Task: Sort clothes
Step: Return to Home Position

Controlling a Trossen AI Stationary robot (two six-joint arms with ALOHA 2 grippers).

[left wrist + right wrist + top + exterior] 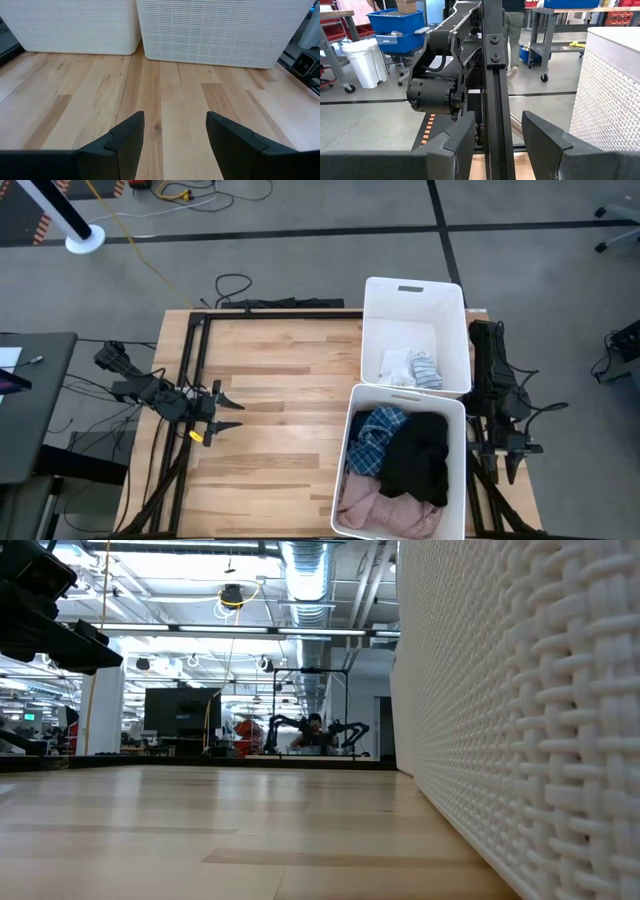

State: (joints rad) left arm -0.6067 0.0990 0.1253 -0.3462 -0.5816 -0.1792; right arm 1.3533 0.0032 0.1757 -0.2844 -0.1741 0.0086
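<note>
Left arm (150,390): sits folded and low on the robot's left side, reaches only a little inward. Left gripper (230,412): points level toward the right arm's side, hangs well above the surface. Its fingers (125,142): stand spread apart, with nothing between them.

Right arm (490,370): lies folded along the robot's far right side, well apart from the left one. Right gripper (511,468): points toward the lower edge of the high view. Its fingers (460,137): also spread apart, grip nothing.
</note>
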